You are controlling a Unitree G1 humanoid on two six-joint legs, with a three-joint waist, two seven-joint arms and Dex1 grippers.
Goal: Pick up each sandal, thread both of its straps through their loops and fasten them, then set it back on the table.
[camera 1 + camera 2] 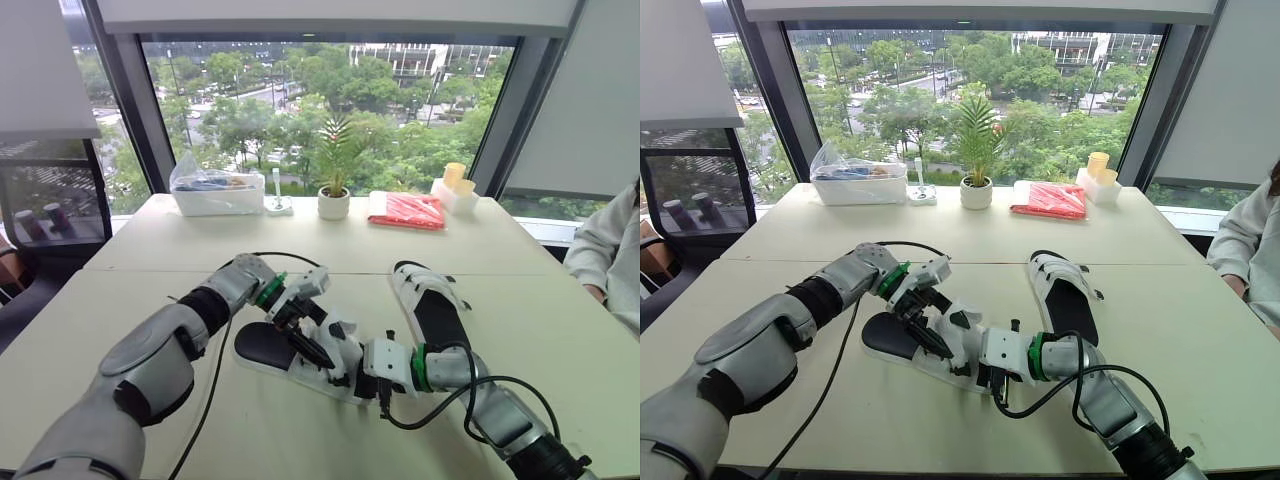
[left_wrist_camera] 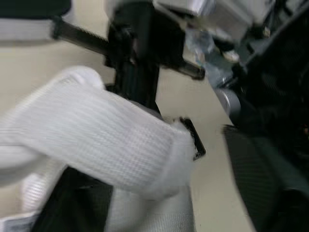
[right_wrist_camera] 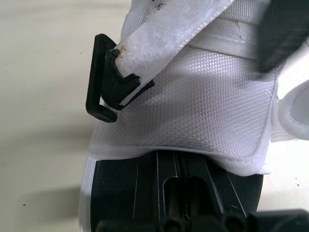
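Sandal [image 1: 262, 348]: flat on bench [image 1: 560, 330], long axis 10-to-4 o'clock. Right end effector [image 1: 340, 370] clamped on its 4 o'clock end. Left end effector [image 1: 300, 325] over midfoot, nearer strap [image 3: 169, 29]; its grip cannot be told. Strap tip touches black loop [image 3: 99, 82], apparently not yet through. Second sandal [image 1: 435, 310] at 2 o'clock.

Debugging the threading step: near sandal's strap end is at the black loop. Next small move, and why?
Probably ease the strap tip further through the black loop with the left gripper: in the right wrist view the tip sits at the loop's bar, not visibly drawn through, so it can't be fastened yet.
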